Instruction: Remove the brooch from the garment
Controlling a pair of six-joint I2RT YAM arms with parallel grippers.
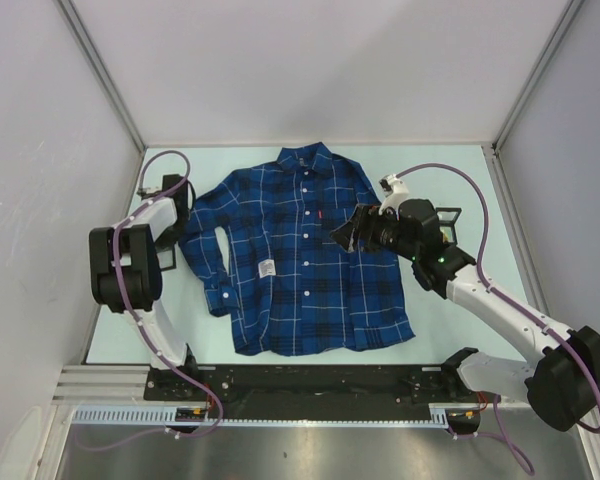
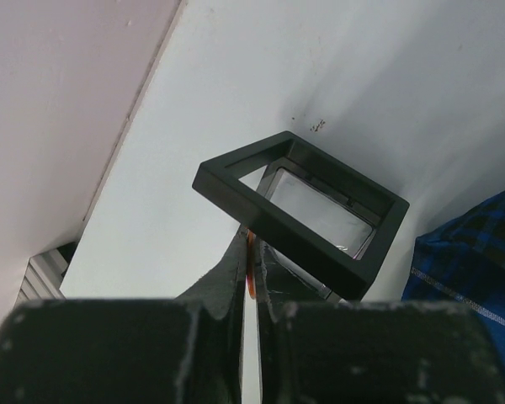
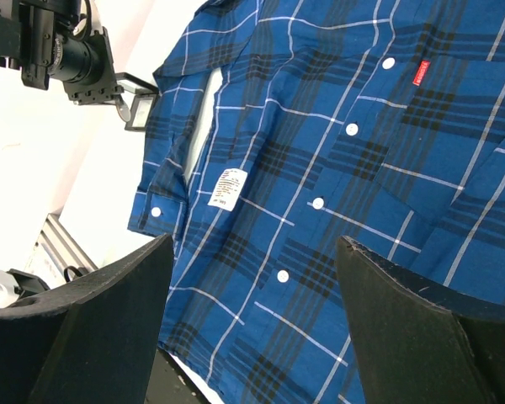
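**Two end effectors, no brooch plain to see**

The shirt [image 1: 300, 260] lies flat on the bench [image 1: 230, 160], front up, directly beneath the right end effector [image 3: 254, 244]. That end effector hangs above the chest with its fingers spread wide and nothing between them. The left end effector [image 2: 251, 252] is off to the side of the shirt, beyond one sleeve, with its fingers pressed together. A black frame [image 2: 303, 210] with a clear pane sits just ahead of its tips. A thin orange sliver [image 2: 250, 273] shows in the slit between those fingers. It is too small to name, so I cannot tell whether they pinch anything.

No brooch can be made out on the cloth in these views. My judgement is that either the pin is already off and the task is near its end, or it is hidden and yet to be found.

As for writing, a white tag [image 3: 227, 187] below and left of the right end effector carries dark print too fine to read. A small red tab [image 3: 421, 73] at the pocket edge, ahead and to the left, is equally unreadable.
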